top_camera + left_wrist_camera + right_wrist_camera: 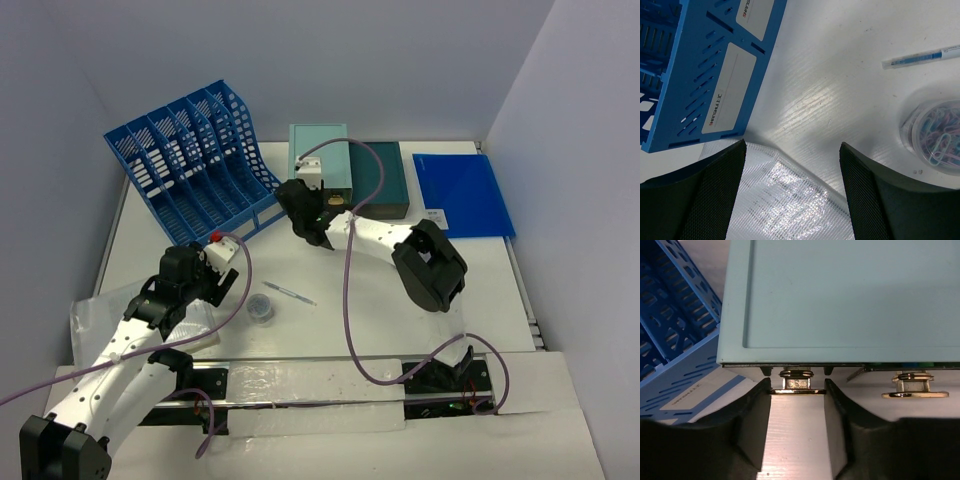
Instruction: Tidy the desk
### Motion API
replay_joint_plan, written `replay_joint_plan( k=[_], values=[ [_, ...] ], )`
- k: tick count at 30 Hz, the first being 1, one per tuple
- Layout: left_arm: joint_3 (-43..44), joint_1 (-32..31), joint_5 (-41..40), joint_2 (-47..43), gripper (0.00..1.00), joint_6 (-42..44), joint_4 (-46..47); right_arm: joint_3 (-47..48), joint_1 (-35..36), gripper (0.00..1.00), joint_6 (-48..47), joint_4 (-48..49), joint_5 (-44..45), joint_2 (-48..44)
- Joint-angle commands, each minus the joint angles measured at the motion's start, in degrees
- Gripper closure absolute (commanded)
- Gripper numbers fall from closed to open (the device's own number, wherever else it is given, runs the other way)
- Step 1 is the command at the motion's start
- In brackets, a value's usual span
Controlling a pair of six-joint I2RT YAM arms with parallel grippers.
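The white desk (400, 300) carries everything here. My right gripper (320, 235) is at the front of the light teal drawer box (318, 150). In the right wrist view the gripper (797, 385) has its jaws closed against both ends of the box's gold drawer knob (797, 385), below the box's lid (840, 295). My left gripper (218, 265) is open and empty. In the left wrist view the gripper (792, 145) hovers over the corner of a clear mesh pouch (780, 200), next to the blue file rack (705, 75).
The blue file rack (190, 160) stands at the back left. A pen (290, 293) and a round tub of paper clips (261, 307) lie mid-desk. A dark teal box (385, 180) and a blue folder (462, 195) are at the back right.
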Motion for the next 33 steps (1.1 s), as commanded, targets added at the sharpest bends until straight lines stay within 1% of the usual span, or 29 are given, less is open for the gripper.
replay_joint_plan(
  k=[1, 2, 4, 8, 14, 19, 24, 25, 26, 28, 29, 30, 33],
  values=[
    [0.02, 0.39, 0.53, -0.56, 0.18, -0.53, 1.07, 2.57, 0.11, 0.65, -0.69, 1.07, 3.71, 0.04],
    [0.02, 0.39, 0.45, -0.62, 0.18, -0.50, 1.09, 2.50, 0.11, 0.68, -0.69, 1.07, 3.85, 0.00],
    [0.02, 0.39, 0.41, -0.66, 0.18, -0.58, 1.12, 1.56, 0.34, 0.78, -0.83, 1.68, 4.01, -0.82],
    [0.02, 0.39, 0.41, -0.80, 0.18, -0.58, 1.15, -1.46, 1.77, 0.86, -0.76, 3.00, 4.16, -3.13],
    [-0.07, 0.39, 0.39, -0.98, 0.18, -0.58, 1.28, -9.09, 5.65, 0.87, 0.47, 3.70, 5.35, -8.85],
    [-0.08, 0.39, 0.23, -1.24, 0.18, -0.58, 1.22, -16.73, 11.07, 0.87, 2.34, 3.43, 6.71, -15.42],
    [-0.09, 0.46, 0.30, -1.35, 0.18, -0.65, 1.28, -24.12, 14.75, 0.84, 5.26, 3.13, 6.21, -20.76],
    [-0.15, 0.39, 0.22, -1.42, 0.18, -0.60, 1.23, -24.83, 15.37, 0.81, 5.47, 2.97, 6.18, -21.76],
    [-0.16, 0.39, 0.16, -1.42, 0.18, -0.66, 1.29, -25.55, 15.97, 0.75, 5.53, 2.85, 6.06, -22.37],
    [-0.16, 0.39, 0.30, -1.50, 0.18, -0.60, 1.23, -26.48, 16.34, 0.56, 5.04, 3.29, 5.03, -23.18],
    [-0.16, 0.46, 0.32, -1.57, 0.18, -0.58, 1.21, -27.19, 16.57, 0.43, 4.20, 3.64, 4.33, -23.55],
    [-0.16, 0.48, 0.32, -1.59, 0.18, -0.58, 1.21, -27.96, 16.57, 0.37, 3.28, 4.11, 3.49, -24.27],
    [-0.16, 0.57, 0.32, -1.71, 0.18, -0.58, 1.21, -30.40, 16.94, 0.27, 0.76, 6.15, 0.58, -26.74]
  ],
)
